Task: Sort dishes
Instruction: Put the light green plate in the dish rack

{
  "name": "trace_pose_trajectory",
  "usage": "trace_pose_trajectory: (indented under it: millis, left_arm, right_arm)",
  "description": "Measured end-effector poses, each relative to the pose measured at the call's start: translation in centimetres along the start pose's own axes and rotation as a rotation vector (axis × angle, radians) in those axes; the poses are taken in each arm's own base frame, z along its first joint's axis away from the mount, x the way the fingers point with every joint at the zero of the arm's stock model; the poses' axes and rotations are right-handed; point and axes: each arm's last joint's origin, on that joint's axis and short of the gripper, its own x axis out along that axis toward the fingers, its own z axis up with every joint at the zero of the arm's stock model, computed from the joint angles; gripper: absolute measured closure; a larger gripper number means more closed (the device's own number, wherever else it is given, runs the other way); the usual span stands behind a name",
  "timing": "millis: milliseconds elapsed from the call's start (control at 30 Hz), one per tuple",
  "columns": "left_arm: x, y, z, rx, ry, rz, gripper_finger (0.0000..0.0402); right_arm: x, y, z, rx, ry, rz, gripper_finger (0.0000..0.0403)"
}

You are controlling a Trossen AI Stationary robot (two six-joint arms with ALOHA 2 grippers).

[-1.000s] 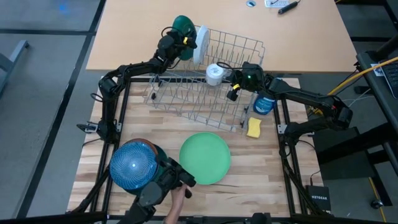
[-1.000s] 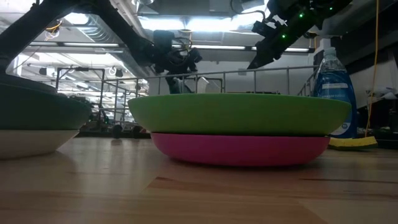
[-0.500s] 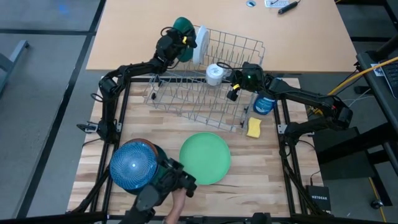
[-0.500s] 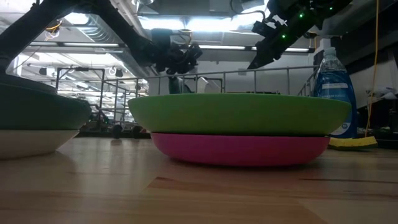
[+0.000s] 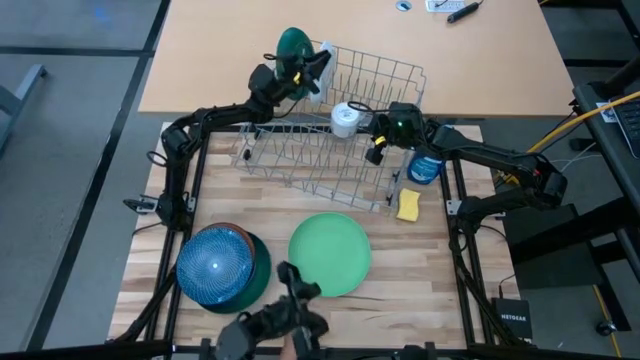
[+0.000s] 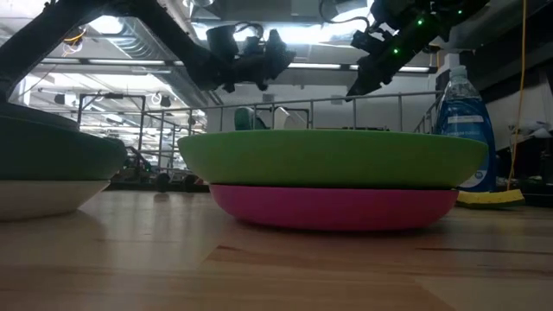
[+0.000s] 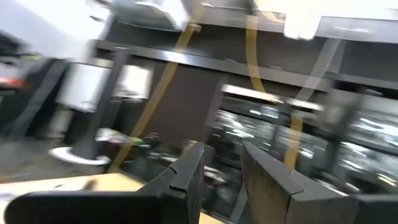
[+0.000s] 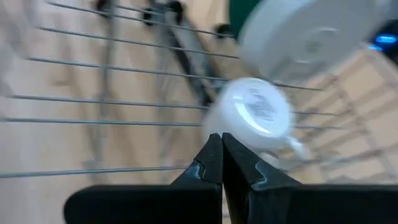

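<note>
A dark green plate (image 5: pixel 291 41) and a white plate (image 5: pixel 326 52) stand on edge in the far left corner of the wire rack (image 5: pixel 320 160). My left gripper (image 5: pixel 318 62) hovers just above them, tipped upward. It is open, and the left wrist view shows nothing between its fingers (image 7: pixel 186 171). My right gripper (image 5: pixel 376 152) is shut and hangs over the rack near an upturned white cup (image 8: pixel 255 115). Near the front, a light green plate (image 5: pixel 330 253) lies on a pink dish (image 6: pixel 333 207). A blue bowl (image 5: pixel 213 265) sits on a dark green dish (image 6: pixel 52 155).
A blue soap bottle (image 5: pixel 425 167) and a yellow sponge (image 5: pixel 408 205) stand right of the rack. A dark object (image 5: pixel 285 315) reaches in over the table's near edge, between the two stacks. Bare wood lies at the near right.
My left gripper has tipped upward and swung a little toward the table's right, from beside the dark green plate to over the white one. Both plates stay in the rack. The dark object at the near edge has drawn back toward that edge.
</note>
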Motion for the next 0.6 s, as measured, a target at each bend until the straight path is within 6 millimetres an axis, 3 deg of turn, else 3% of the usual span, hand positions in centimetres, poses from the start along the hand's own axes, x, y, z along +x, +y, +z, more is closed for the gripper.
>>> trace_pose_trajectory:
  millis: [267, 400, 600]
  left_arm:
    - [0.4, -4.8, -0.8, 0.069, 0.152, -0.520, 0.0306]
    - [0.5, -7.9, -0.6, 0.031, 0.232, -0.743, 0.0306]
    - [0.3, -12.3, -2.1, -0.067, 0.358, -1.008, 0.0306]
  right_arm:
    - [-0.3, 2.0, -0.8, -0.002, 0.035, 0.350, 0.0402]
    - [-1.1, 4.5, -1.3, -0.029, 0.126, 0.511, 0.0402]
    - [-2.7, 8.9, -2.1, -0.102, 0.286, 0.683, 0.0402]
